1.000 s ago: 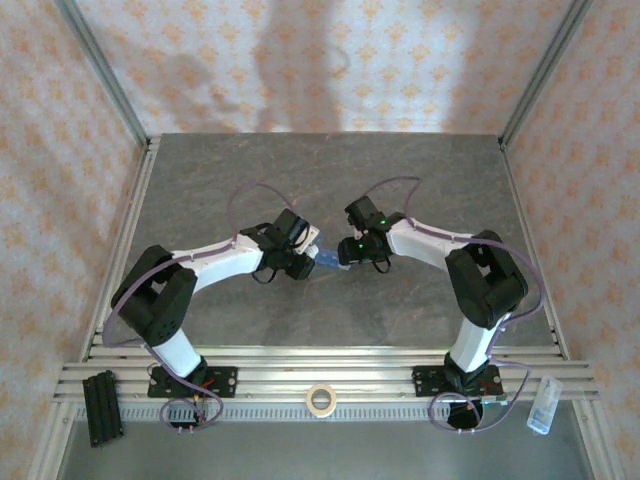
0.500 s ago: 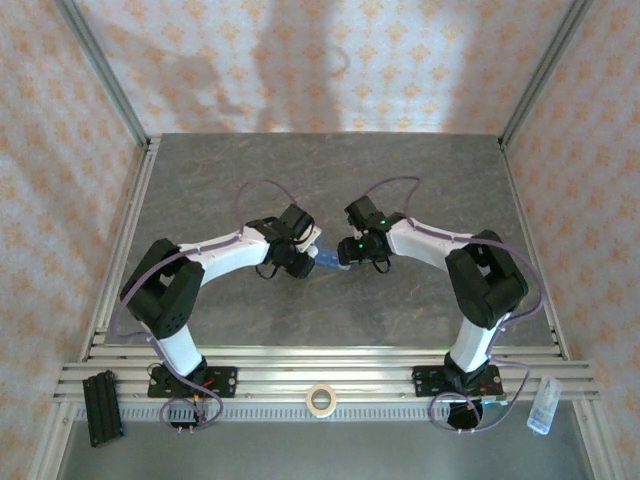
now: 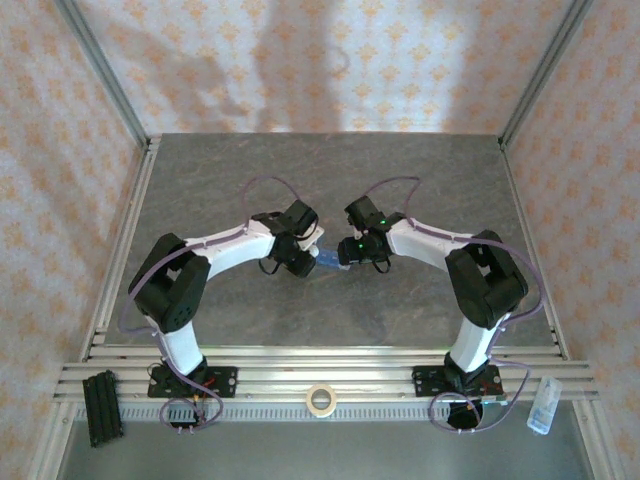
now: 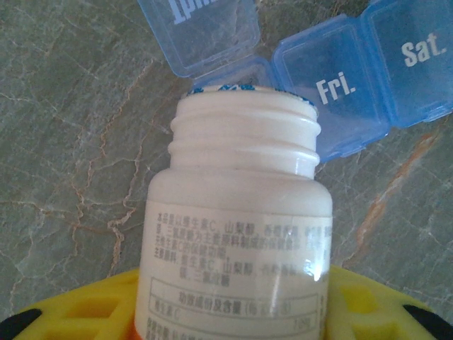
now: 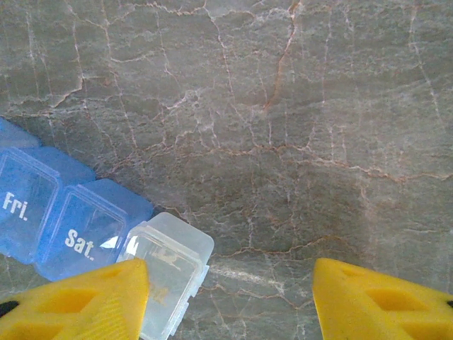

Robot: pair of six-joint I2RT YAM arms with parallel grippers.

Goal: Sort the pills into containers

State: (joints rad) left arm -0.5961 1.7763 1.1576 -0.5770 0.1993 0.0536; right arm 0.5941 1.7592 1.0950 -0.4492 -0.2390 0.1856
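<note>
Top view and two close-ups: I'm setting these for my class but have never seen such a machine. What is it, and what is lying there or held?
Two robot arms stand at the near edge of a stone-patterned table, each ending in a two-fingered claw. The wide picture looks down from above and behind; the close-ups come from wrist cameras. The left claw grips an uncapped white pill bottle, mouth toward a blue weekday pill organizer lying on the table, one lid open. The right claw is open, one yellow finger at the organizer's clear end.

On the table (image 3: 420,180), the containers (image 5: 78,227) lie between left gripper (image 3: 305,257) and right gripper (image 5: 230,297), bottle (image 4: 237,212) over them
</note>
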